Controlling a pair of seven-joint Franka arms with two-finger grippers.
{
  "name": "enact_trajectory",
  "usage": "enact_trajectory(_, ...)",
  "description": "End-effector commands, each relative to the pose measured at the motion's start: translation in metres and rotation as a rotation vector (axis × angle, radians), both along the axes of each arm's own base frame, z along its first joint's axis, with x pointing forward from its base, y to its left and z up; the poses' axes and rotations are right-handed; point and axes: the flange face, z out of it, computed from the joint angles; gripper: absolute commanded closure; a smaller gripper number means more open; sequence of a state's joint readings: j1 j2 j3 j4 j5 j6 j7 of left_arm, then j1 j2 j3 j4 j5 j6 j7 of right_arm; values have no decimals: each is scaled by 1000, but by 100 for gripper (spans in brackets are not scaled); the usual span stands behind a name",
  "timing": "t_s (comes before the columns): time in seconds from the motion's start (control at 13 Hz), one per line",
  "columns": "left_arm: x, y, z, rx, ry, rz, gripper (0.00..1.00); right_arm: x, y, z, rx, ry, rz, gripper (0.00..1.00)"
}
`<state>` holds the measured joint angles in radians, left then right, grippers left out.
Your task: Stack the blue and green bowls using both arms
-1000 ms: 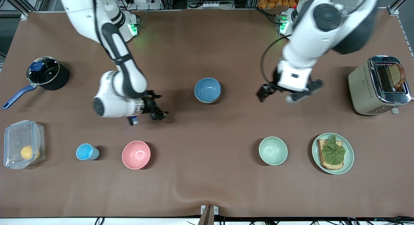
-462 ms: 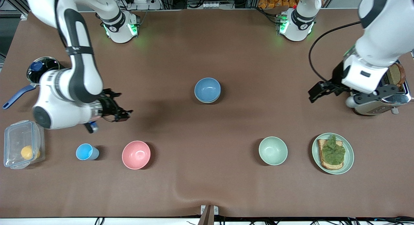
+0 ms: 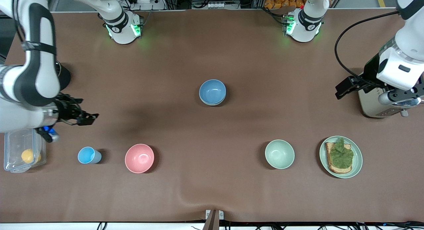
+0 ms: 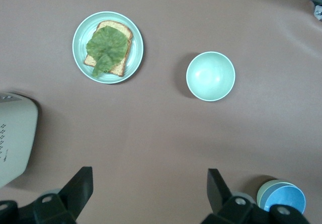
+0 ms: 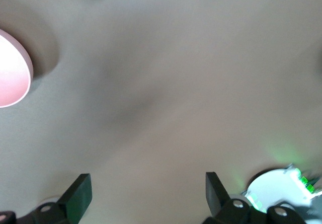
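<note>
The blue bowl (image 3: pixel 212 91) stands in the middle of the table. In the left wrist view the blue bowl (image 4: pixel 285 205) sits nested inside the sage-green bowl, of which only the rim (image 4: pixel 261 196) shows. My left gripper (image 3: pixel 371 86) is open and empty, up over the table beside the toaster; its jaws stand wide apart in its wrist view (image 4: pixel 149 179). My right gripper (image 3: pixel 82 111) is open and empty, over the table at the right arm's end, above the light-blue cup's area; it also shows in the right wrist view (image 5: pixel 148 183).
A pale mint bowl (image 3: pixel 279 154) and a plate with toast and lettuce (image 3: pixel 356 167) lie near the front camera. A pink bowl (image 3: pixel 139 158), a light-blue cup (image 3: pixel 87 155) and a clear box (image 3: pixel 20 147) lie toward the right arm's end. A toaster (image 3: pixel 369 104) stands under the left arm.
Both arms have swung outward from the middle: the right gripper toward the clear box's end, the left gripper toward the toaster. The bowls have not moved.
</note>
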<state>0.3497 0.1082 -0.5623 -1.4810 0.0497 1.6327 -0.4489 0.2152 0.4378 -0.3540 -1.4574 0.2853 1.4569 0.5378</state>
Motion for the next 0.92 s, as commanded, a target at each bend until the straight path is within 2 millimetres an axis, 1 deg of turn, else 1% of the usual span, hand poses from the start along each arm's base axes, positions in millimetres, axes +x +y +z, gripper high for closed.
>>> enact_trajectory(0.0,-10,-1,8,53,33,-44,0,-11,-23,54,-15,-97,53,0)
enact_trajectory(0.08,-9,12,9,54,37,-49,0,-16,-20,74,-45,-125,91,0)
enact_trajectory(0.15,-12,24,18,15,26,-60,0,-21,-9,98,-76,-169,145,0)
enact_trajectory(0.23,-12,28,20,-24,28,-61,0,-27,5,119,-83,-211,227,0)
enact_trajectory(0.38,-16,31,26,-21,16,-86,0,-45,14,160,-70,-284,301,0)
enact_trajectory(0.54,-18,34,28,-20,10,-129,0,-67,30,197,-52,-355,390,0)
enact_trajectory(0.62,-18,32,28,-19,10,-133,0,-80,38,213,-49,-396,434,0)
enact_trajectory(0.69,-18,32,28,-20,10,-135,0,-90,46,224,-57,-444,454,0)
enact_trajectory(0.77,-18,33,29,-22,9,-134,0,-98,53,229,-60,-474,473,0)
enact_trajectory(0.85,-19,33,28,-23,12,-135,0,-100,56,231,-51,-485,482,0)
